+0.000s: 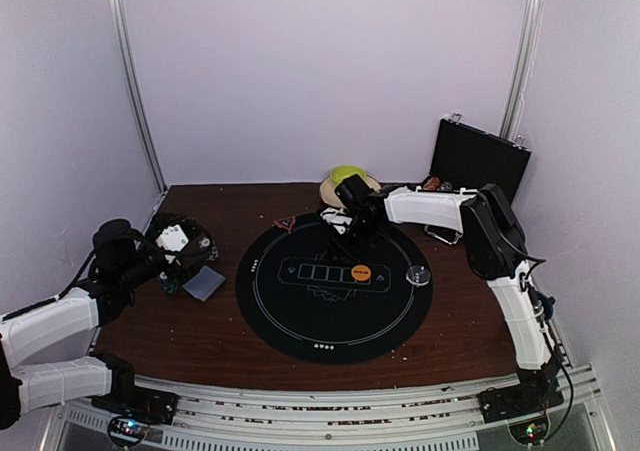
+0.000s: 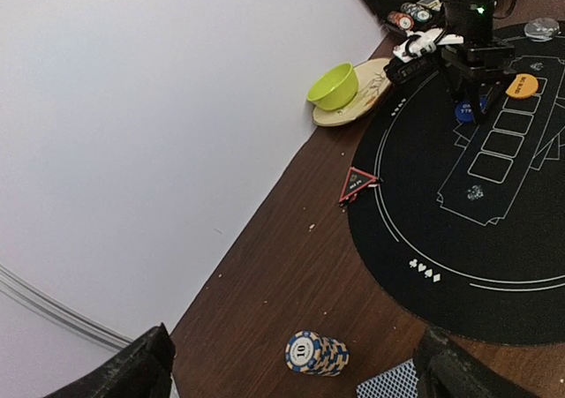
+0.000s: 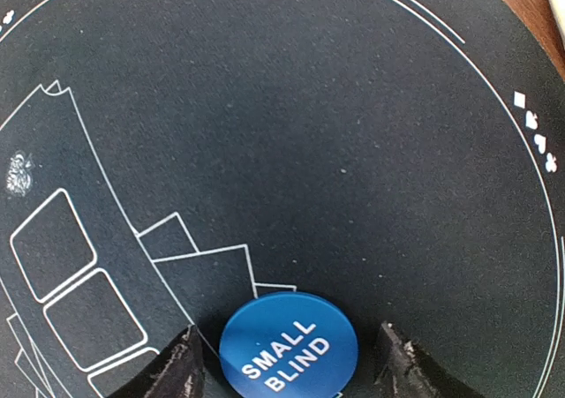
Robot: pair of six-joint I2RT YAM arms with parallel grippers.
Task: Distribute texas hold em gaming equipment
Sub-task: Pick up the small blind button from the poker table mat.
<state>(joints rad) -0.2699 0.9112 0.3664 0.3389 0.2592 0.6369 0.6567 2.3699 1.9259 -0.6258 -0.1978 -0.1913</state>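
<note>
Right claw stands released astride the flat blue "SMALL BLIND" disc, a gap on each side, on the matte black round mat. An orange disc lies near. Left claw gapes wide by a striped chip stack on the brown wood-grain table.

Lost lower rim of blue disc on black mat to frame edge. Caught only a corner of card beside mat.
</note>
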